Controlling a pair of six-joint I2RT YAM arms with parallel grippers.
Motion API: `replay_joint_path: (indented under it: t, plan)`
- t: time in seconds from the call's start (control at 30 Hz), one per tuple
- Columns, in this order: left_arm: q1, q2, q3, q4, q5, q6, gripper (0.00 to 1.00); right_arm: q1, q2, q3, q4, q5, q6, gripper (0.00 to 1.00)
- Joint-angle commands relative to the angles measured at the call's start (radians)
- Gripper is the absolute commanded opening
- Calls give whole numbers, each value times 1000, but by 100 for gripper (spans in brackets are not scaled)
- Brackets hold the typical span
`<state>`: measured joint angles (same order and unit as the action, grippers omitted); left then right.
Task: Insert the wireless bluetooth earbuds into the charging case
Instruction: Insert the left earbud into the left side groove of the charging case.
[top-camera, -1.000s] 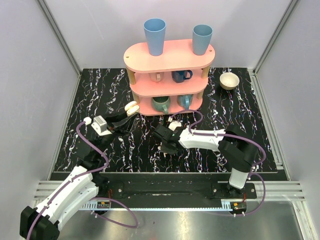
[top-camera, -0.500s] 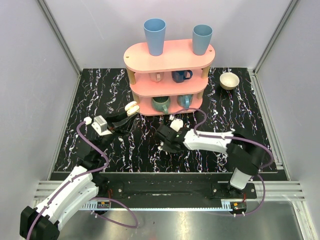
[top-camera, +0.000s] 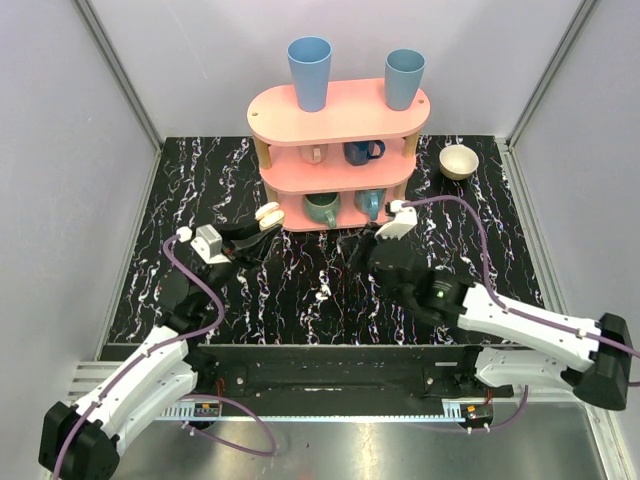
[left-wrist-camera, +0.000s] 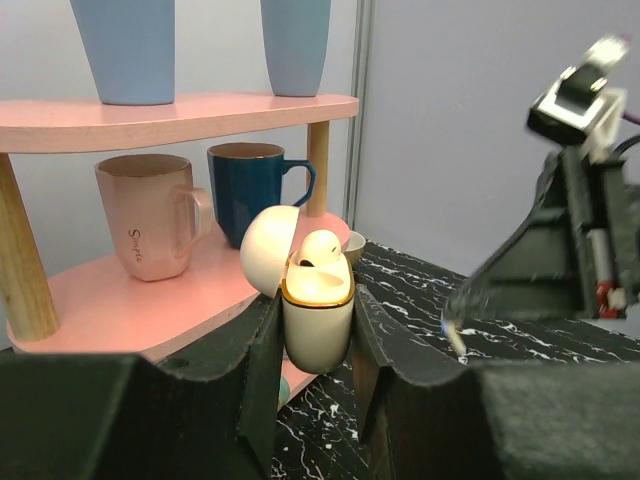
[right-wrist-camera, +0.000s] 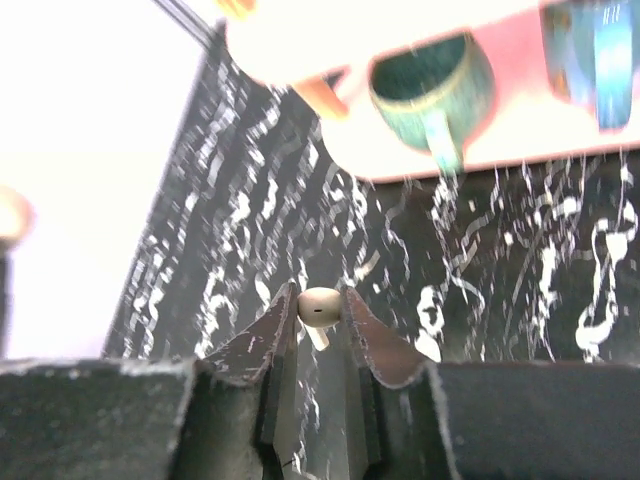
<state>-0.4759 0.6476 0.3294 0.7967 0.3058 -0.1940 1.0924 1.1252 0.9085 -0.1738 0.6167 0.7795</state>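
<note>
My left gripper is shut on the cream charging case and holds it upright off the table. The lid is swung open to the left. One white earbud sits in the case. In the top view the left gripper carries the case just left of the shelf's bottom tier. My right gripper is shut on the other earbud, stem hanging down, above the dark marbled table. From above, the right gripper points toward the case, about a hand's width to its right.
A pink three-tier shelf stands at the back with two blue cups on top and mugs on the lower tiers, a green mug lowest. A beige bowl sits at the back right. Purple cables trail from both wrists.
The right arm has lifted off the table with the earbud and swung back and right, wrist now raised near the shelf. The left gripper with the case shifted slightly.
</note>
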Motion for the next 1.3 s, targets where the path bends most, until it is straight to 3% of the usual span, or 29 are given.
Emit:
replay_joint_path:
  t: [0.0,0.23,0.43,0.7,1.27]
  plan:
    - [6,18,71,32,15,-27,0,8,-94,-49,356,90,-280,0]
    - [6,78,106,45,49,-59,0,15,-82,-63,776,6,-516,0]
    - [3,112,119,78,78,-71,0,46,-9,-33,985,-101,-657,0]
    - [-1,141,109,136,95,-81,0,57,47,18,1031,-251,-668,0]
    - [-56,182,99,249,101,-90,0,67,166,43,1109,-331,-612,0]
